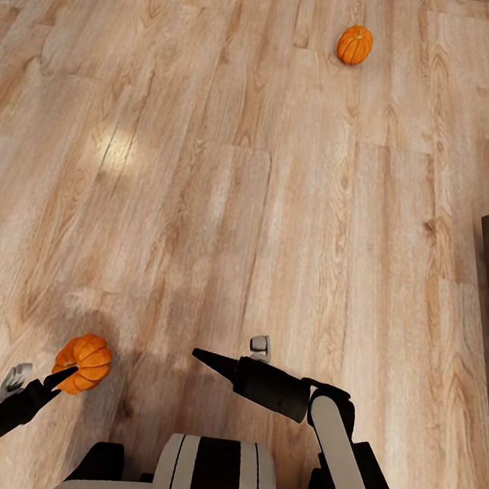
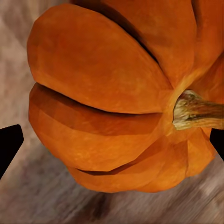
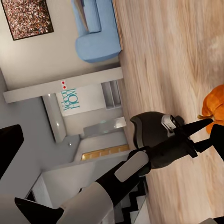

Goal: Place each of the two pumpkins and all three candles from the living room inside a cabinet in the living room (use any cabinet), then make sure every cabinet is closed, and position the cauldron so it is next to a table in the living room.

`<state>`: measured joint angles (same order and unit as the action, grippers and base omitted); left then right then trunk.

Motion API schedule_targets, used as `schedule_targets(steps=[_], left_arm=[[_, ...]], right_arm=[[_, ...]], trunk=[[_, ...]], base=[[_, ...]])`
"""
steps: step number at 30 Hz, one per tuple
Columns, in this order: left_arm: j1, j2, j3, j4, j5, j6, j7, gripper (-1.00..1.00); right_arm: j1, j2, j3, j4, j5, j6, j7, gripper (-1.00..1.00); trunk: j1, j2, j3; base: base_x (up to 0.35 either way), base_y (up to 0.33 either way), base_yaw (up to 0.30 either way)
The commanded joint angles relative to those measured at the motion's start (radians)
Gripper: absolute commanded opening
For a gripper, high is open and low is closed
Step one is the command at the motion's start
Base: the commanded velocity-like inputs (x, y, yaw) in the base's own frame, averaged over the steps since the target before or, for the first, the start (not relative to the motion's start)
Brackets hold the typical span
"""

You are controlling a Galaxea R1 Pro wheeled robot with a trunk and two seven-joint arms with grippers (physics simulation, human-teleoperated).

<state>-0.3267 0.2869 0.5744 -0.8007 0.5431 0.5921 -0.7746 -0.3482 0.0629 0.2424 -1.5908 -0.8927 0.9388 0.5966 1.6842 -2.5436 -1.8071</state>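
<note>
Near pumpkin (image 2: 102, 98) sits between the left gripper's (image 1: 68, 376) open jaws, arm low; right jaws unclear.

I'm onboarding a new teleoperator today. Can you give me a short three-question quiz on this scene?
1. True or false: the near pumpkin sits on a table.
2. Which end effector is at the near pumpkin? A) left B) right
3. Fill in: the far pumpkin rests on the ____.

Key: 1 false, it is by the floor with the left end effector's fingers open on either side of it; 2 A; 3 floor.
</note>
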Motion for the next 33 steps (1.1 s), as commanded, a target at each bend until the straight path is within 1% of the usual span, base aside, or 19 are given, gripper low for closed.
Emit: schedule_targets(steps=[1,10,11,18,33], left_arm=[[0.0,0.0,0.0,0.0,0.0,0.0,0.0,1.0],[0.0,0.0,0.0,0.0,0.0,0.0,0.0,1.0],[0.0,0.0,0.0,0.0,0.0,-0.002,0.0,-1.0],[0.0,0.0,0.001,0.0,0.001,-0.02,0.001,-1.0],[0.0,0.0,0.001,0.0,0.001,-0.021,0.0,-1.0]], right_arm=[[0.0,0.0,0.0,0.0,0.0,0.0,0.0,1.0],[0.0,0.0,0.0,0.0,0.0,0.0,-0.001,1.0],[0.0,0.0,0.0,0.0,0.0,0.0,-0.001,1.0],[0.0,0.0,0.0,0.0,0.0,0.0,-0.001,1.0],[0.0,0.0,0.0,0.0,0.0,-0.001,-0.001,1.0]], trunk=[[0.0,0.0,0.0],[0.0,0.0,0.0],[0.0,0.0,0.0],[0.0,0.0,0.0],[0.0,0.0,0.0]], base=[[0.011,0.0,0.0],[0.002,0.0,0.0],[0.0,0.0,0.0],[0.0,0.0,0.0],[0.0,0.0,0.0]])
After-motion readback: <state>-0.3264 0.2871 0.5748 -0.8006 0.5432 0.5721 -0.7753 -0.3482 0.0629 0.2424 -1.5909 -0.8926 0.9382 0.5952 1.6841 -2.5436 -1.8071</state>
